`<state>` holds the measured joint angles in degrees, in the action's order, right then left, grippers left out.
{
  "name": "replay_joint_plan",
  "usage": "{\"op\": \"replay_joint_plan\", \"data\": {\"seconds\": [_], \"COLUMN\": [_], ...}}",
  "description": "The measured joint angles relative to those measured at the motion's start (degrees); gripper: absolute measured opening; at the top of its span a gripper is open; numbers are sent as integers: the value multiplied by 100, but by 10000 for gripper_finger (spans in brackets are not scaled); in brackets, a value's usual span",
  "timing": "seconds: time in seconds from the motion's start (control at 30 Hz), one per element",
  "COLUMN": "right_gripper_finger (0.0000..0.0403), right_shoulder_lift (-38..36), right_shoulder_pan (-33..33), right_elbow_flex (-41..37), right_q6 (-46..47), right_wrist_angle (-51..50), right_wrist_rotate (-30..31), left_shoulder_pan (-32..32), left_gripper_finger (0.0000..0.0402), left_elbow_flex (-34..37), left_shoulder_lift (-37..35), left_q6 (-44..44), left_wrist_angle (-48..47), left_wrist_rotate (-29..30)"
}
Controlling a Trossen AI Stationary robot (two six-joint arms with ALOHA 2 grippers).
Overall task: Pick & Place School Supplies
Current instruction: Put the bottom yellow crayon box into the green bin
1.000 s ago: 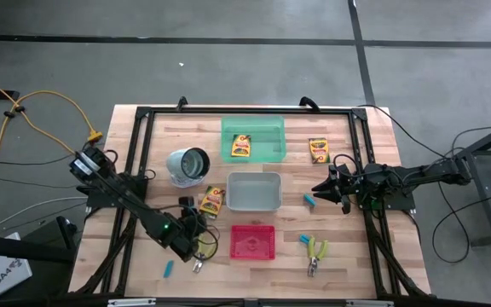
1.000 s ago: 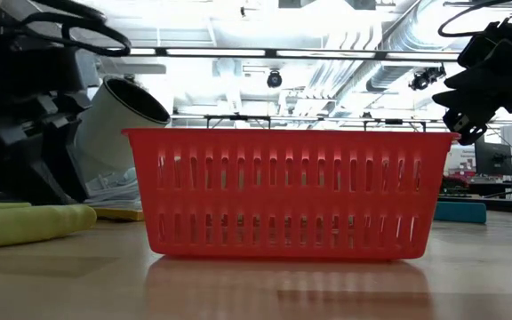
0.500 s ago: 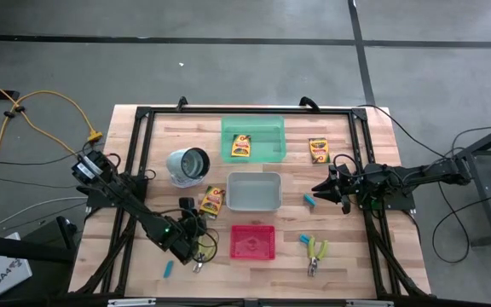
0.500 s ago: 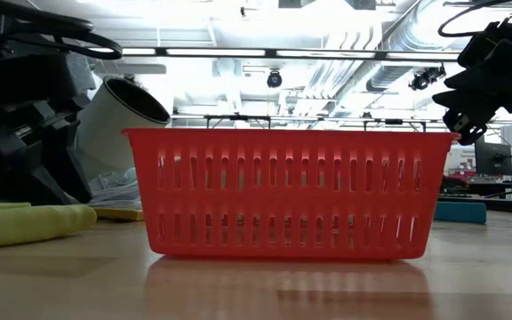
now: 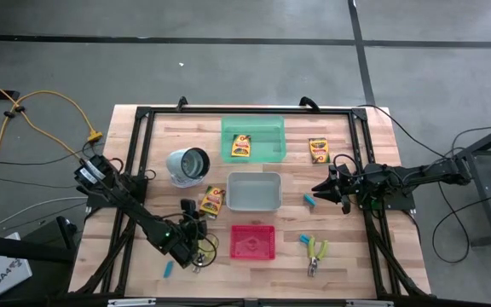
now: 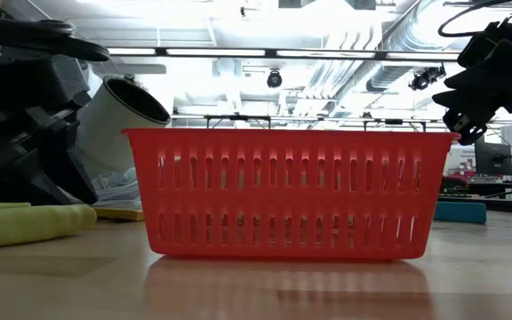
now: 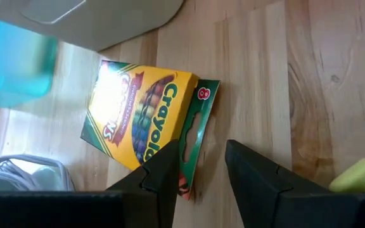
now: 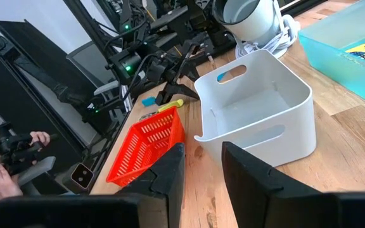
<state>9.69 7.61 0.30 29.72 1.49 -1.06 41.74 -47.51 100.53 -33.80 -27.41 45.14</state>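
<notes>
Over on the table most of the sorting looks undone to me: one crayon box (image 5: 242,146) sits in the green tray (image 5: 273,127), but the grey tray (image 5: 267,205) and the red tray (image 5: 267,253) both look empty from above. Loose on the wood I count another crayon box (image 5: 318,150) near the far right, a third crayon box (image 5: 212,200) just left of the grey tray, a blue piece (image 5: 309,200), another blue piece (image 5: 168,269) at the near left, and pliers (image 5: 316,253) right of the red tray. Left gripper (image 5: 196,249) hovers near the red tray's left side, fingers parted with nothing between them, with that third crayon box (image 7: 144,119) just ahead of its tips. Right gripper (image 5: 324,189) hangs just beside the first blue piece, jaws a little apart, empty.
</notes>
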Motion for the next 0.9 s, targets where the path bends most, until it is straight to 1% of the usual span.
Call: {"op": "replay_joint_plan", "data": {"seconds": [0.33,0.63,0.9], "right_gripper_finger": [97,97,97], "right_shoulder_lift": [2,1,1], "right_shoulder_pan": [-1,0,0], "right_elbow_flex": [1,1,0], "right_q6": [0,-1,1], "right_wrist_angle": [0,0,0], "right_wrist_rotate": [1,2,0], "left_shoulder_pan": [-140,-291,-299], "left_gripper_finger": [111,110,110], "left_elbow_flex": [-4,-2,4], "left_shoulder_lift": [-2,-4,2], "left_q6": [-11,-26,-26], "left_wrist_angle": [-53,-76,-101], "left_wrist_rotate": [-192,-279,-286]}}
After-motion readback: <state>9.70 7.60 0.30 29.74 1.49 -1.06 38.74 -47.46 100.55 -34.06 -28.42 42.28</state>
